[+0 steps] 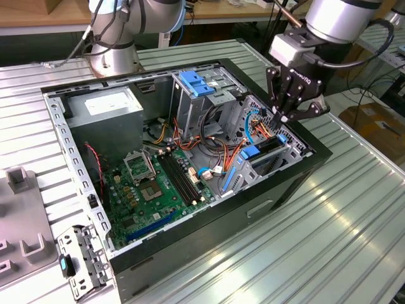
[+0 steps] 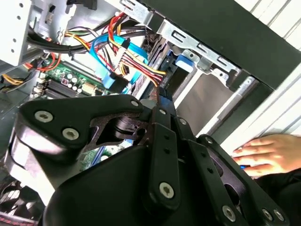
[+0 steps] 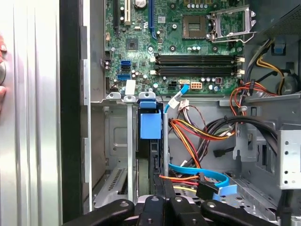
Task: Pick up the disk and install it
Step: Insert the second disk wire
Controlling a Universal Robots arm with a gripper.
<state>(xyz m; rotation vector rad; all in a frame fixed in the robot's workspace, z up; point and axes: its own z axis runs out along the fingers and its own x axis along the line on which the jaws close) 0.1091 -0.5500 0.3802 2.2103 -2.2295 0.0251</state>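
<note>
Blue plastic is most of what shows of the disk [image 1: 253, 152]: a blue tab and rail at its upper edge, with a thin dark slab beneath. It stands on edge in the drive bay of the open computer case [image 1: 304, 171], at about 3 o'clock from the motherboard [image 1: 158, 183] in the exterior view. In the first wrist view the same blue tab [image 3: 151, 126] sits between the bay's grey metal walls. Its broad faces and any label are hidden.

The hand [image 1: 288, 117] hangs just above the bay, at 1 o'clock from the disk. Its fingers are pressed together, with nothing seen between them in either wrist view.

By the look of it, the disk should handle as a stiff, fairly dense metal block that is sensitive to knocks. The smooth faces would likely be slippery, so the long edges or the blue rails seem the safer hold. Orange, red and blue cables [image 3: 197, 136] lie close beside the bay and could snag.

A person's hand [image 2: 263, 150] rests on the ribbed tabletop [image 1: 342, 209] outside the case.
</note>
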